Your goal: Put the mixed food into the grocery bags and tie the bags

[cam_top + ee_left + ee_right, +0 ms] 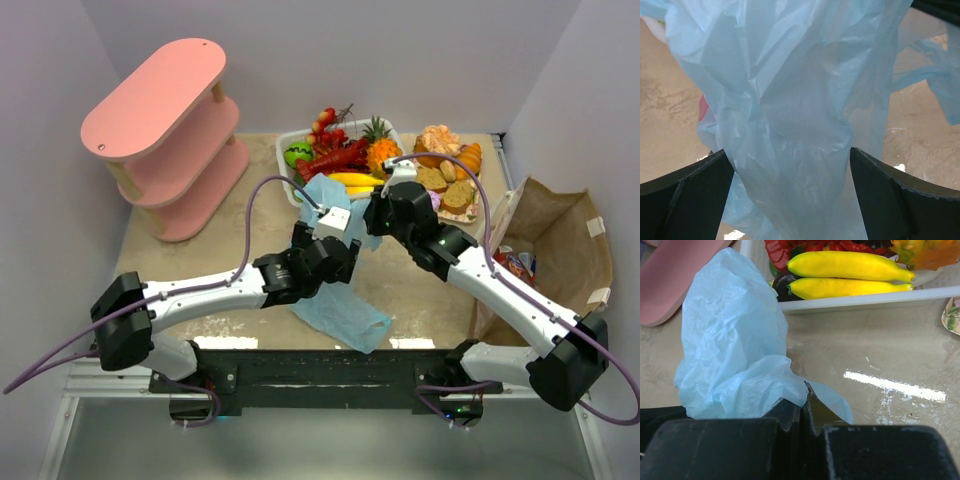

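Light-blue bag (735,355) pinched in tight-closed right gripper (804,399), hanging between wide-spread left gripper (787,152) fingers; yellow bananas (850,265) in white basket (865,300) just behind.

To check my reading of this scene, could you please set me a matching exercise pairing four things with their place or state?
Things:
1 left hand
2 right hand
3 bananas
4 paper bag

States:
A in the white basket
B shut on the blue bag
C open around the blue bag
D standing open at the scene's right side

Pairs: 1-C; 2-B; 3-A; 4-D.
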Tool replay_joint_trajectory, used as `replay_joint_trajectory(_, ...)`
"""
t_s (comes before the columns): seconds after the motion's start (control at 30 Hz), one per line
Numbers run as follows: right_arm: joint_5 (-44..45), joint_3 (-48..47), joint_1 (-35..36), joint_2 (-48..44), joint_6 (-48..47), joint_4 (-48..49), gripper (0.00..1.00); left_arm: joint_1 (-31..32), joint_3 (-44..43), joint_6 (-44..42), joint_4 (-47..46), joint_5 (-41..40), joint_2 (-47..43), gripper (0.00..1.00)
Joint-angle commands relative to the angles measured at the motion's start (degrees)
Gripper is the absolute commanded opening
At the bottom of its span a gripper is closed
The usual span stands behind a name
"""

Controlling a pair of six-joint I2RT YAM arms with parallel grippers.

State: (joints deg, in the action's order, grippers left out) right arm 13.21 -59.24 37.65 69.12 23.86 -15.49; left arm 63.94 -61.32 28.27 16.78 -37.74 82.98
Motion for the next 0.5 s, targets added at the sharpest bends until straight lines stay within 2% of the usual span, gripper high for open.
replay_joint_trajectory(0.0, 2.43, -2.02, 0.58, -0.83, 1.28, 1.60, 0.00, -0.04, 3.74, 3.47, -8.56, -0.78, -1.76, 0.92)
replay_joint_trajectory(0.07, 3.83, -1.93, 0.58, -1.27, 0.76, 0.64, 0.00, -1.62, 7.33, 1.89, -10.79, 1.25, -5.00, 0.69)
replay_joint_trajectory(0.1, 4.62, -2.02, 0.58, -1.79, 0.40, 0.20, 0.00, -2.50, 8.75, 1.35, -13.50, 4.83, -6.67, 0.44)
replay_joint_trajectory(0.13, 6.02, -1.93, 0.50, -1.97, -0.12, -0.33, 0.00, -4.77, 10.33, 0.74, -15.26, 7.39, -8.69, 0.33)
replay_joint_trajectory(0.17, 8.56, -2.02, 0.50, -2.06, -1.34, -0.86, 0.00, -6.18, 14.08, -1.36, -18.15, 10.63, -12.89, 0.28)
replay_joint_trajectory(0.2, 10.41, -2.28, 0.50, -2.41, -2.05, -1.73, 0.00, -7.76, 15.69, -2.51, -21.57, 18.76, -14.93, 0.21)
replay_joint_trajectory(0.27, 17.06, -2.80, 0.58, -2.85, -4.51, -3.66, 0.00, -13.21, 17.90, -5.24, -22.05, 26.71, -19.58, 0.15)
replay_joint_trajectory(0.3, 18.85, -3.42, 0.58, -2.94, -5.22, -4.20, 0.00, -14.88, 17.81, -6.20, -20.83, 33.19, -20.74, 0.07)
replay_joint_trajectory(0.37, 21.84, -3.95, 0.58, -3.29, -6.71, -5.60, 0.00, -19.02, 16.85, -10.24, -18.81, 41.47, -22.24, 0.04)
replay_joint_trajectory(0.4, 21.59, -3.95, 0.58, -3.38, -7.15, -5.61, 0.00, -20.25, 16.24, -10.95, -17.93, 47.00, -22.07, 0.00)
replay_joint_trajectory(0.47, 18.62, -3.78, 0.58, -4.08, -9.70, -4.65, 0.00, -24.03, 13.52, -13.94, -14.00, 53.96, -19.89, 0.00)
